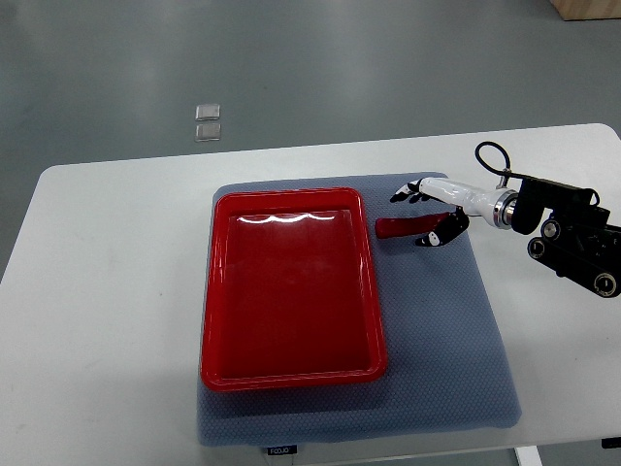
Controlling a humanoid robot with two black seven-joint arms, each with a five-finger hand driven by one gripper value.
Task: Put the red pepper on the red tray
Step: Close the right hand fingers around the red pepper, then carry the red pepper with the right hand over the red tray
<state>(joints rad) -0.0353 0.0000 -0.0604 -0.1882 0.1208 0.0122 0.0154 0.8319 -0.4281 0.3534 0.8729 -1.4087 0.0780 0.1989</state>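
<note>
right hand (430, 214) half open, fingers bracketing the pepper (401, 228) for a grasp, not yet clamped; tray (289, 373) lies beyond its fingertips.

We have a single camera, set high on the robot's own side and looking steeply down. It takes in almost the whole white tabletop (116, 291), whose near edge is cut by the bottom of the frame, and a wide band of grey floor (291, 68) beyond the far edge.
</note>
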